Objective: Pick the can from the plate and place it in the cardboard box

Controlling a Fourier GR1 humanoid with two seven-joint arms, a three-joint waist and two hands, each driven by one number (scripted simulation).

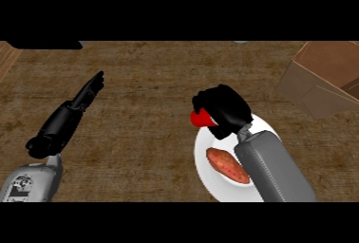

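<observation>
Wooden counter (154, 142): plate (210, 178), cardboard box (316, 85)

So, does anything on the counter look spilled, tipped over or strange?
Nothing stands out. The right hand is curled over the red can at the white plate's far edge. A sweet potato lies on the plate, and the cardboard box stands apart at right.

Grey forearms (273, 166), black hands (223, 111)

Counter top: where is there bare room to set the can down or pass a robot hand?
Bare wood lies between the left robot hand and the white plate, and along the far strip up to the cardboard box. It is crowded at the plate: the right robot hand curls round the red can, with a sweet potato beside its forearm.
</observation>
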